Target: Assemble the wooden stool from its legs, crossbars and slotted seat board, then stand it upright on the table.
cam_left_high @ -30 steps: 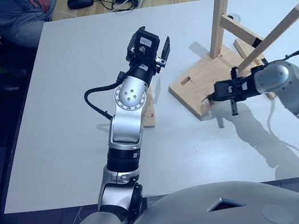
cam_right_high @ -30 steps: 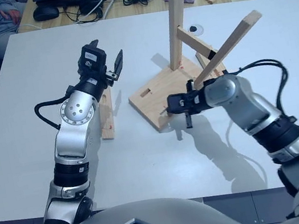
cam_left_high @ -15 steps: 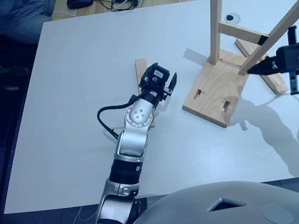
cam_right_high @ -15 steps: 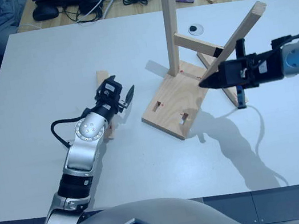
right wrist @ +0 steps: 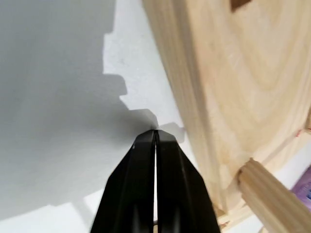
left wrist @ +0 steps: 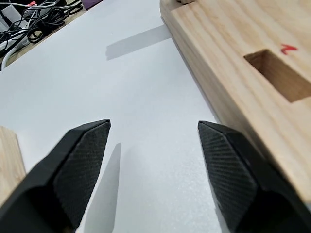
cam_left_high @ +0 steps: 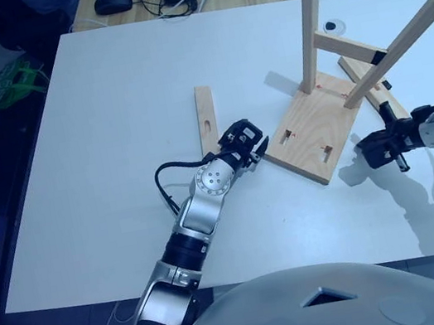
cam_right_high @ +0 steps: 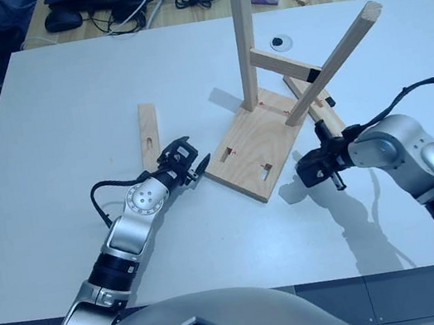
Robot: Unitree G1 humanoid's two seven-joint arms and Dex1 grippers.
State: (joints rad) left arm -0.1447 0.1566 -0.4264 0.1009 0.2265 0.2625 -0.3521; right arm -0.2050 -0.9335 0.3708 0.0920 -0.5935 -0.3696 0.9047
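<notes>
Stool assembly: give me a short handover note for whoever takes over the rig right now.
Left tool: open, empty, low over the table between the loose slotted piece and the seat board.
Right tool: shut, empty, tip at the table by the board's near-right edge.
Done: upright leg, leaning leg and the crossbar joining them are in the board.
To do: two slots empty; fit the loose piece and another behind the board, then stand the stool up.
</notes>
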